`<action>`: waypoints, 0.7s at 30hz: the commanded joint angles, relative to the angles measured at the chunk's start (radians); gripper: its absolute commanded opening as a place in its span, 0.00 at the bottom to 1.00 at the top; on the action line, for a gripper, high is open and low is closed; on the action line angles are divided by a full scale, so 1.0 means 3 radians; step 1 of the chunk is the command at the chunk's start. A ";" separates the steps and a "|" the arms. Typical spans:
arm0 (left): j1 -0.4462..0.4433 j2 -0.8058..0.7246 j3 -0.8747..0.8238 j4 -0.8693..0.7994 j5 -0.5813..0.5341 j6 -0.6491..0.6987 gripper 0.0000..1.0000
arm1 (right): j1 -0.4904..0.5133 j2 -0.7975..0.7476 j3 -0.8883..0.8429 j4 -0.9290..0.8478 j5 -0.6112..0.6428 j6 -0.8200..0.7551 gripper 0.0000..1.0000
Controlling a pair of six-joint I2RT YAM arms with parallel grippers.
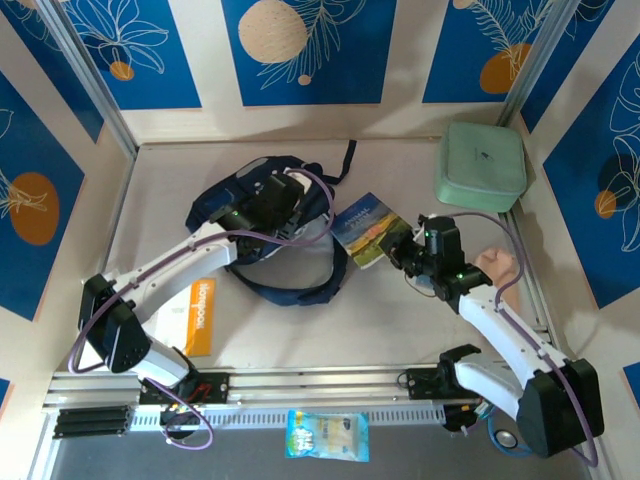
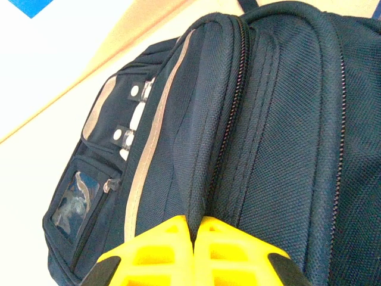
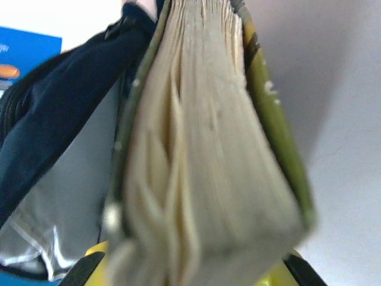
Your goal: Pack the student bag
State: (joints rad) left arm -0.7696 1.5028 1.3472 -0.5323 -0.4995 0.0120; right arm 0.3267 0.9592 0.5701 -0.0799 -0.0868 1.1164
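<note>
The left jaws are pressed together on a fold of the student bag (image 2: 268, 119), pinching the navy fabric right beside a zip line that looks closed along the stretch seen from the left wrist. The right jaws are clamped on the lower end of a paperback book (image 3: 202, 149), held page-edge up with its green cover on the right side. Navy cloth and a pale grey panel of the bag lie just at the book's 9 o'clock.

From above, the bag lies at about 11 o'clock on the counter (image 1: 400, 320), straps trailing toward 5 o'clock, and the book hangs at the bag's 3 o'clock edge.

The step in hand looks like loading the book. Next, the left arm likely has to lift the pinched fabric to open a mouth, then the right arm slides the book in top end first.

What the bag holds cannot be told. The pale green zip case (image 1: 481, 165), at 1 o'clock, is closed, its contents hidden.
</note>
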 commanded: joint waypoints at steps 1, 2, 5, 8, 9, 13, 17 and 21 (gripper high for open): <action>-0.0015 -0.0009 0.0224 0.0460 0.0012 0.0055 0.00 | 0.0128 -0.0190 -0.0070 0.0284 -0.0037 -0.0067 0.04; -0.0014 0.0010 0.0241 0.0460 0.0027 0.0044 0.00 | 0.0156 -0.0209 -0.0102 0.0309 -0.0028 -0.0056 0.04; -0.0012 0.0050 0.0267 0.0487 0.0070 0.0023 0.00 | 0.0221 -0.0219 -0.0133 0.0299 -0.0023 -0.0027 0.05; -0.0013 0.0034 0.0246 0.0534 0.0158 -0.0006 0.00 | 0.0295 -0.0147 -0.0149 0.0392 -0.0070 0.0000 0.05; -0.0014 0.0030 0.0239 0.0547 0.0194 -0.0018 0.00 | 0.0318 -0.0092 -0.0152 0.0490 -0.0120 0.0013 0.05; -0.0012 0.0027 0.0249 0.0549 0.0342 -0.0035 0.00 | 0.0405 0.0259 -0.0061 0.0869 -0.0318 0.0093 0.05; -0.0012 -0.0025 0.0276 0.0537 0.0431 -0.0040 0.00 | 0.0532 0.0746 0.0091 0.1354 -0.0420 0.0212 0.04; -0.0012 -0.0131 0.0311 0.0522 0.0504 -0.0060 0.00 | 0.0621 0.1192 0.0340 0.1606 -0.0373 0.0211 0.04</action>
State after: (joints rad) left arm -0.7696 1.5284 1.3727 -0.4782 -0.3843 0.0055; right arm 0.4999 1.2747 0.5850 0.2169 -0.1661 1.1683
